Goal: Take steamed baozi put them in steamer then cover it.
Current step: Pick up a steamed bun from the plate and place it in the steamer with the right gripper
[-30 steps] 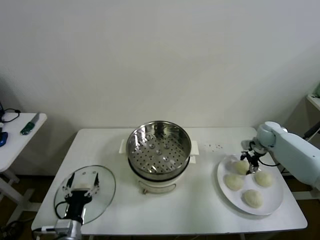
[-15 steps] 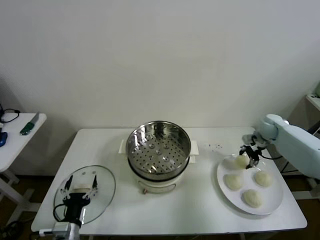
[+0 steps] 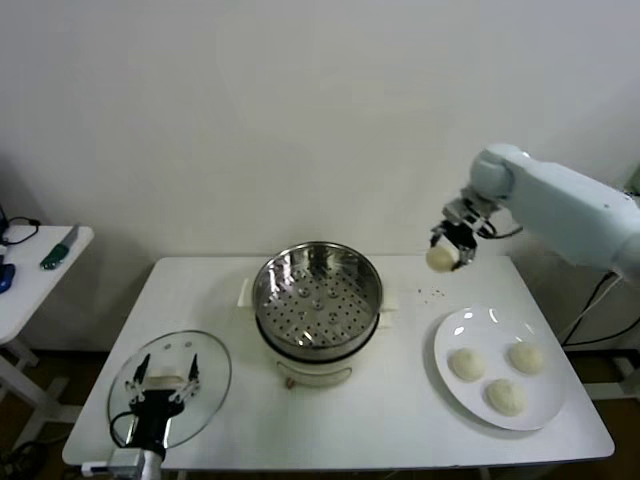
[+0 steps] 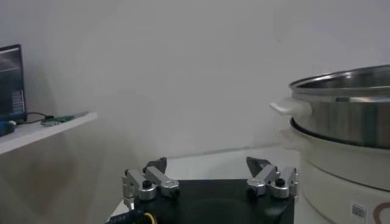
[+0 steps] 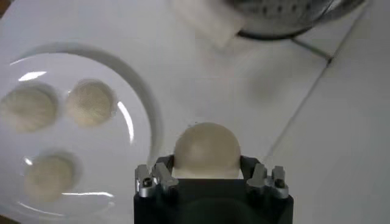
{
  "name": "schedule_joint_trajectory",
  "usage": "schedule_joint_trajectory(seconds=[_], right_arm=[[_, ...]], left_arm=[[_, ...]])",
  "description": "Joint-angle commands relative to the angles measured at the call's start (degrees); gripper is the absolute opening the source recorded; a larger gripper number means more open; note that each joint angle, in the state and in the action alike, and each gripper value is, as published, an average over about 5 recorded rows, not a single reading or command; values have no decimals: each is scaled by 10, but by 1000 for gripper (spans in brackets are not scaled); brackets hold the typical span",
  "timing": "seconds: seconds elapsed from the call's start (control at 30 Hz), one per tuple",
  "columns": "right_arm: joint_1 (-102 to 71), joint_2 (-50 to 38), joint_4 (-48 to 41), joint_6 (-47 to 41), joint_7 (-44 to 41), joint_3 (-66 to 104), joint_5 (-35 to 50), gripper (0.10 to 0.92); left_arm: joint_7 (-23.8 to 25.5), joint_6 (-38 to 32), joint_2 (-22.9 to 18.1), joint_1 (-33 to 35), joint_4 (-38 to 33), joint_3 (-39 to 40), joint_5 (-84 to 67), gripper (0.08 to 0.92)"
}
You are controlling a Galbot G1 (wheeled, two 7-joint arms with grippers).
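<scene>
- The right gripper (image 3: 447, 243) is pinching one bun (image 3: 440, 258) from both sides, high above the counter's back edge, right of the steamer (image 3: 318, 291); in the right wrist view the fingers (image 5: 163, 176) are hugging the bun's (image 5: 206, 149) flanks, most of the dome sticking out past them.
- The dough is looking soft; a tighter squeeze could be denting it, a looser one could be letting it slip onto the counter (image 3: 400, 395) short of the basket.
- The steamer is sitting at the counter's middle, empty, its rim raised; a low approach could be knocking the bun against that rim.
- Three buns are waiting on the plate (image 3: 549, 399) near the front right corner.
- The left gripper (image 3: 162, 388) is hovering spread over the glass lid (image 3: 212, 372) at the front left corner, holding nothing; a clumsy grab there could be sliding the lid off the edge.
</scene>
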Motion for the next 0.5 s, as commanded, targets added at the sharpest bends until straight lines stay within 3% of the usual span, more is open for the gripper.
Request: schedule_joint_trajectory(seconds=[0.03, 0.5], right_arm=[[88, 138, 16, 101, -8, -49, -13, 711], [-31, 234, 8, 196, 24, 46, -253, 712]], left_arm=[[-1, 2, 7, 5, -4, 1, 1, 823], [-1, 9, 21, 8, -18, 6, 3, 823]])
